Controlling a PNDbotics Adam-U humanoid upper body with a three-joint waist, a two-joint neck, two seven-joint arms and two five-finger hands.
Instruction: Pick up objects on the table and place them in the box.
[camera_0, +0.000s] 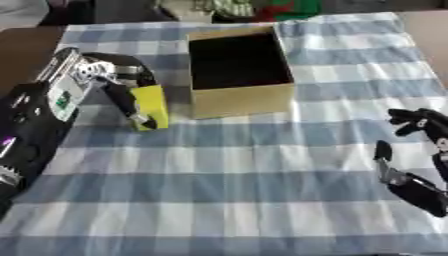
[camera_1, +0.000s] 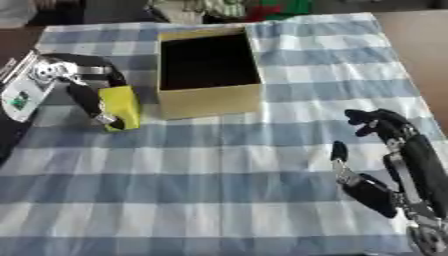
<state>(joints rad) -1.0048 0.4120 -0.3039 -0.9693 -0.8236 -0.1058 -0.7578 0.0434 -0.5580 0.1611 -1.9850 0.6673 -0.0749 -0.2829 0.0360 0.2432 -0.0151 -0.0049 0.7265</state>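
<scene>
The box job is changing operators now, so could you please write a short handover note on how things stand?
Left hand: fingers curled round a yellow object, just left of the box, low over the checked cloth; whether the object touches the cloth I cannot tell.
Right hand: idle at the right edge, open, holding nothing.
Box: open, interior dark; no contents can be made out.
Done: yellow object is in the hand's grip.
Left: lift it over the box's left wall and let go inside. No other loose objects show on the cloth.
</scene>
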